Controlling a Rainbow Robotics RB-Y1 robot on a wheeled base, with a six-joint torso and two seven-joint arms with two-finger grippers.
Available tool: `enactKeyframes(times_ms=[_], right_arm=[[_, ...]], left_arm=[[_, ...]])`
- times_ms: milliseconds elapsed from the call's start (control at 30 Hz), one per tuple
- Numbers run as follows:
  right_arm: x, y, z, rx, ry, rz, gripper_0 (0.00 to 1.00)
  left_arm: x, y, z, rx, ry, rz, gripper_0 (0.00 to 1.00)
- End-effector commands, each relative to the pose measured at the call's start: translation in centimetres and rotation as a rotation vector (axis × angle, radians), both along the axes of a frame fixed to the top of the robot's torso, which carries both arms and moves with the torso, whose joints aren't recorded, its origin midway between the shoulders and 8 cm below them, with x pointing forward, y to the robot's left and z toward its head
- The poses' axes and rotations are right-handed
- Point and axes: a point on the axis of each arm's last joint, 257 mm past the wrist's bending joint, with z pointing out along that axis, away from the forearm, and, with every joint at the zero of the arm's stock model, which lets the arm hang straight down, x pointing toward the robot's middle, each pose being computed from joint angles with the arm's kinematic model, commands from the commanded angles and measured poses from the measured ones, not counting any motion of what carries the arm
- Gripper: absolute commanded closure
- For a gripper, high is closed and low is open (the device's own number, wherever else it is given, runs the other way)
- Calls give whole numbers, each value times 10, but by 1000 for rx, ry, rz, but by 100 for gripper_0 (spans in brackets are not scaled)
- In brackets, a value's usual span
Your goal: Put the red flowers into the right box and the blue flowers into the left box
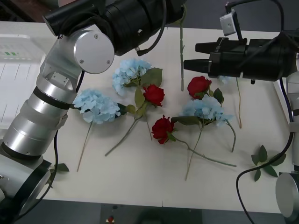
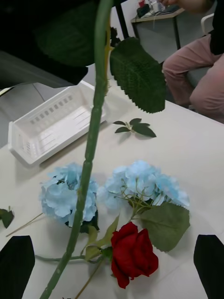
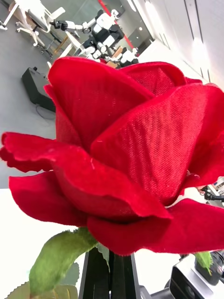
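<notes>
Three red flowers (image 1: 162,129) and blue flowers (image 1: 96,106) (fluffy, pale) lie scattered; the ribbed left box (image 1: 14,74) sits beside them.

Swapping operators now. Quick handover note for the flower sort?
Left gripper: jaws shut on the stem of one red flower, held up over the far side of the table.
Right gripper: jaws open, right by that hanging stem.
On the table: three red flowers, at least three blue flowers.
Left box: no flowers in the part visible.
Done: nothing boxed, as far as visible.
Left: every flower, probably the held one first.
</notes>
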Motion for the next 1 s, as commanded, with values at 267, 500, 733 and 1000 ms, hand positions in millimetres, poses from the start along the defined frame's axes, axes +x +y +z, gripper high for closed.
enactKeyframes(times_ms=[267,500,733,1000], right_arm=[[8,40,19,21,-31,-5,36],[4,41,17,24,-5,5,100],[1,42,21,47,5,18,100],[0,39,24,54,7,21,100]], left_arm=[[-6,-1,30,-52,-21,-13,100],[-6,-1,30,-52,-21,-13,100],[-6,-1,30,-52,-21,-13,100],[-6,-1,30,-52,-21,-13,100]])
